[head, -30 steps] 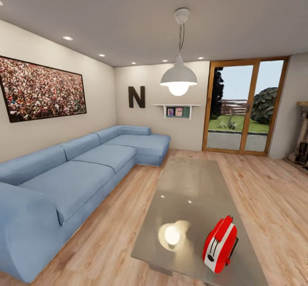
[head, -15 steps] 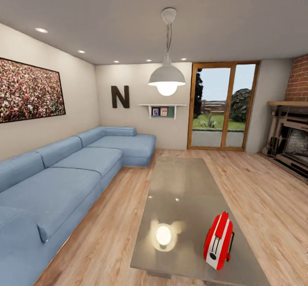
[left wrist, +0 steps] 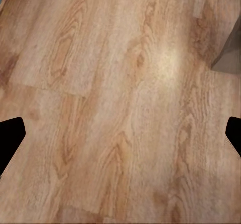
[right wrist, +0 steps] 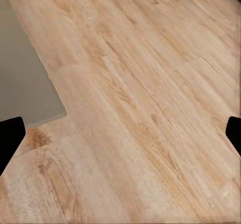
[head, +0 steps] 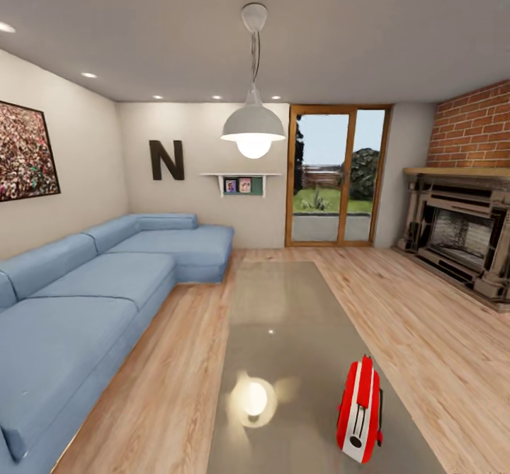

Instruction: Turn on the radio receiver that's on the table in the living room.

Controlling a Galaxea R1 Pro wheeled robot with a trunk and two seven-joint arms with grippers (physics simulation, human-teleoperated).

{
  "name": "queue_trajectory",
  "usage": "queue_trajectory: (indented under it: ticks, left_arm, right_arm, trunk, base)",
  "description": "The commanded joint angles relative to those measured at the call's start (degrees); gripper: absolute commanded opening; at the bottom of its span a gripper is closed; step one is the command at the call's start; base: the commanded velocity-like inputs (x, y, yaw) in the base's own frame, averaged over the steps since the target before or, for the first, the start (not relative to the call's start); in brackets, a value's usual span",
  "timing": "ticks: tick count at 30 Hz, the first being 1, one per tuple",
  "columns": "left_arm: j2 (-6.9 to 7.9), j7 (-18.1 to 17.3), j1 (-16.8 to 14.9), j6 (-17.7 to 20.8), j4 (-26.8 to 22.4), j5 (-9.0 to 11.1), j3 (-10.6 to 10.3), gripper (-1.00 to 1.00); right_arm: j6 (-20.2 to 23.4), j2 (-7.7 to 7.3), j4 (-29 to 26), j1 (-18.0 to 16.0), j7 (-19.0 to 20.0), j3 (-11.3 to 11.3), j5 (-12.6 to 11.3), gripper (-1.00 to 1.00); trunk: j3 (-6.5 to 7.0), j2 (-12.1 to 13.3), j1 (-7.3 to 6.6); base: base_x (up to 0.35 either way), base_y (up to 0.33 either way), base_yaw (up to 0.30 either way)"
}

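The red radio receiver (head: 361, 412) with its white edge band stands upright on edge near the close right end of the table (head: 283, 311), whose glossy grey top mirrors the lamp. Seen almost edge-on, its dial is hidden. My left gripper (left wrist: 120, 138) hangs open over the wood floor, its dark fingertips (left wrist: 10, 136) far apart, with a corner of the table (left wrist: 232, 50) at the side. My right gripper (right wrist: 120, 138) is open too, above bare floor beside another corner of the table (right wrist: 20, 78). Nothing is between either pair of fingers.
A blue sectional sofa (head: 92, 290) runs along the left of the living room. A brick fireplace (head: 460, 233) stands at the right. A white pendant lamp (head: 253, 125) hangs over the table, and wood-framed glass doors (head: 336, 176) are at the back. Plank floor (head: 425, 318) lies on both sides.
The head view has swung to the right: sofa and wall picture slid left and the fireplace came into view. The radio now shows more edge-on, still standing on the table.
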Motion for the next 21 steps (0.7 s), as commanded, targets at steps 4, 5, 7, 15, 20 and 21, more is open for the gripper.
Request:
queue_trajectory:
  ticks: [4, 5, 7, 15, 20, 21]
  left_arm:
    - [0.0, 0.0, 0.0, -0.06, 0.0, 0.0, 0.0, 1.0]
    - [0.0, 0.0, 0.0, -0.07, 0.0, 0.0, 0.0, 1.0]
    - [0.0, 0.0, 0.0, -0.07, 0.0, 0.0, 0.0, 1.0]
    - [0.0, 0.0, 0.0, -0.08, 0.0, 0.0, 0.0, 1.0]
    - [0.0, 0.0, 0.0, -0.08, 0.0, 0.0, 0.0, 1.0]
    - [0.0, 0.0, 0.0, -0.1, 0.0, 0.0, 0.0, 1.0]
  right_arm:
    - [0.0, 0.0, -0.02, 0.0, 0.0, 0.0, 0.01, 1.0]
    - [0.0, 0.0, -0.01, 0.0, 0.0, 0.0, 0.01, 1.0]
    - [0.0, 0.0, -0.03, 0.0, 0.0, 0.0, 0.01, 1.0]
    - [0.0, 0.0, -0.04, 0.0, -0.4, -0.05, -0.06, 1.0]
    - [0.0, 0.0, -0.04, 0.0, -0.39, 0.24, 0.1, 1.0]
    - [0.0, 0.3, -0.01, 0.0, -0.2, 0.37, -0.01, 1.0]
  trunk:
    - [0.0, 0.0, 0.0]
    - [0.0, 0.0, 0.0]
    - [0.0, 0.0, 0.0]
    - [0.0, 0.0, 0.0]
    - [0.0, 0.0, 0.0]
    - [0.0, 0.0, 0.0]
  base:
    - [0.095, 0.07, -0.279]
    - [0.029, 0.021, -0.275]
    - [0.015, 0.011, -0.266]
    - [0.002, 0.001, -0.08]
    - [0.0, 0.0, -0.003]
    - [0.0, 0.0, 0.0]
